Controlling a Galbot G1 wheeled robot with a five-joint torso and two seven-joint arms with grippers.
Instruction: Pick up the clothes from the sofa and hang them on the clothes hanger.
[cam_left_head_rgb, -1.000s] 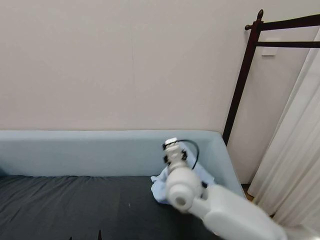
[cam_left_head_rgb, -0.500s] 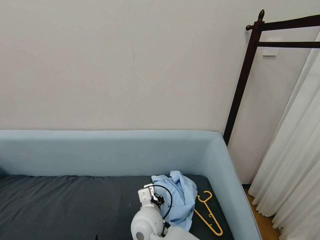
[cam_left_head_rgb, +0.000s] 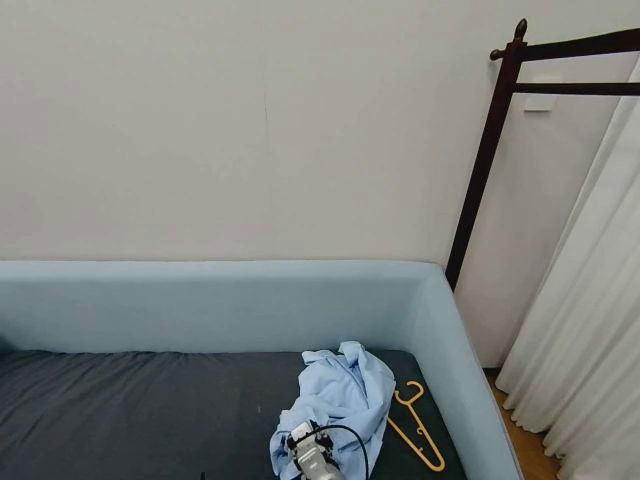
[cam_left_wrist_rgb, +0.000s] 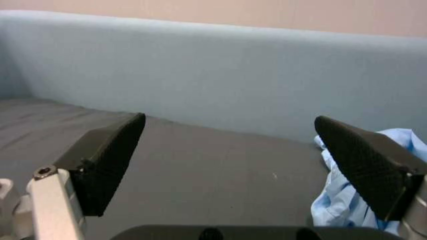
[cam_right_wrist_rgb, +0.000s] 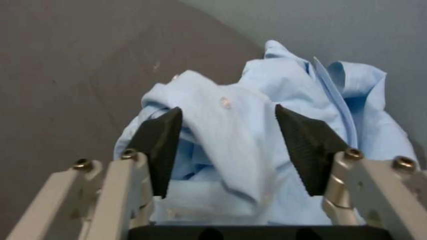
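A crumpled light blue shirt (cam_left_head_rgb: 338, 393) lies on the dark seat at the sofa's right end. Beside it, toward the armrest, lies a yellow hanger (cam_left_head_rgb: 419, 427). My right gripper (cam_right_wrist_rgb: 233, 150) is open, its black pads (cam_right_wrist_rgb: 161, 147) standing on either side of a raised fold of the shirt (cam_right_wrist_rgb: 230, 125). The right arm's wrist (cam_left_head_rgb: 311, 459) pokes up at the bottom of the head view, just in front of the shirt. My left gripper (cam_left_wrist_rgb: 233, 165) hangs open over the bare seat, with the shirt (cam_left_wrist_rgb: 341, 202) off beside one of its fingers. A dark wooden clothes rack (cam_left_head_rgb: 487, 150) stands past the sofa's right end.
The sofa has a pale blue back (cam_left_head_rgb: 200, 305) and right armrest (cam_left_head_rgb: 465, 390) around a dark grey seat (cam_left_head_rgb: 130, 410). White curtains (cam_left_head_rgb: 590, 330) hang at the far right, next to the rack. A plain wall rises behind.
The right arm has come down from in front of the sofa back to the view's bottom edge. The shirt and hanger it covered now show.
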